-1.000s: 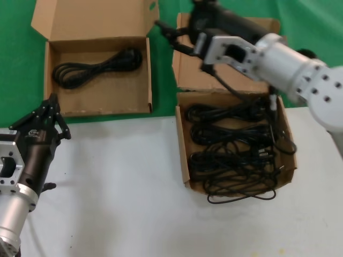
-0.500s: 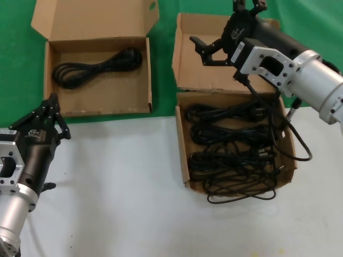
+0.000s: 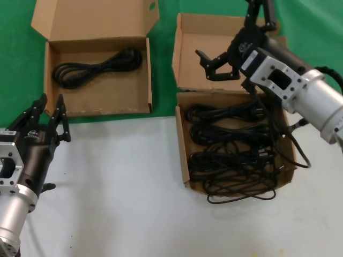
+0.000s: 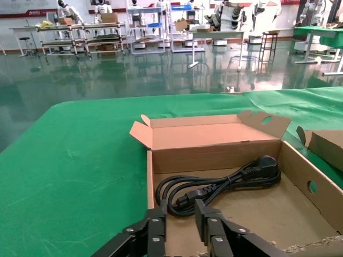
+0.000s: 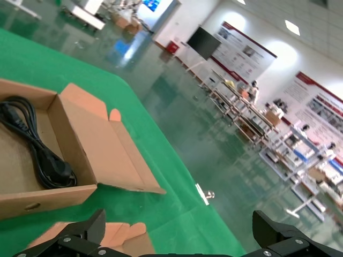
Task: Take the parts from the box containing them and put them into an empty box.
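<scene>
The cords [image 3: 233, 147] lie tangled in the worn box [image 3: 184, 155] on the right side of the table [image 3: 118, 198], with one loop spilling over its near wall onto the white surface. The neater box [image 3: 149, 85] sits to its left on the green cloth [image 3: 16, 69], lid hinged back, and holds one bundled cord [image 3: 96, 67] along its far side.

My right gripper [image 3: 236, 40] hovers above the raised lid of the worn box, fingers spread wide, holding nothing. My own black cable [image 3: 289, 134] hangs from that arm down across the box's right wall.

My left gripper [image 3: 51, 115] waits at the table's near-left edge, just short of the neater box, fingers slightly parted and empty.
</scene>
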### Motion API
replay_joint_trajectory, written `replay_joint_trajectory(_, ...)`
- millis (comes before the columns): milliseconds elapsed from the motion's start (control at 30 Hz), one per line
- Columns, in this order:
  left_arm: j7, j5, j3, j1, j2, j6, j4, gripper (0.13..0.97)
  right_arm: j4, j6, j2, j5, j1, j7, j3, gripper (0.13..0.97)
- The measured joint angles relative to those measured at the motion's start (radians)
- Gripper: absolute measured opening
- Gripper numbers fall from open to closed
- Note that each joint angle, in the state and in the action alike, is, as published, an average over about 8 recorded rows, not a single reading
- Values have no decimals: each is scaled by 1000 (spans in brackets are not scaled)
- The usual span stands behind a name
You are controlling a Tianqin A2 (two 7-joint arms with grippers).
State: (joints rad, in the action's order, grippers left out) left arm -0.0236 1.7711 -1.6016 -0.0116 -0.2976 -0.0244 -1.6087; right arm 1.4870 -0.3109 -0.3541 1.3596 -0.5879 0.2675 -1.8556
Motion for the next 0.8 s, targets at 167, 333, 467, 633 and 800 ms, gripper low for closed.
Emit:
replay_joint_trajectory(167,2,2,0,1,0,2,1,251,9,23,4,33,45,-20,19,962)
replay_joint_trajectory(333,4,4,0,2,0,4,1,338,17,48,8,68,91,-41,39,966)
replay_joint_trajectory(467,5,6,0,3,-1,5,2,399,24,67,12,95,127,-57,55,966)
replay_joint_trajectory(633,7,8,0,3,-1,7,3,526,33,90,16,128,171,-78,74,966)
replay_joint_trajectory(800,9,11,1,4,-1,9,3,626,42,115,20,162,217,-99,94,966)
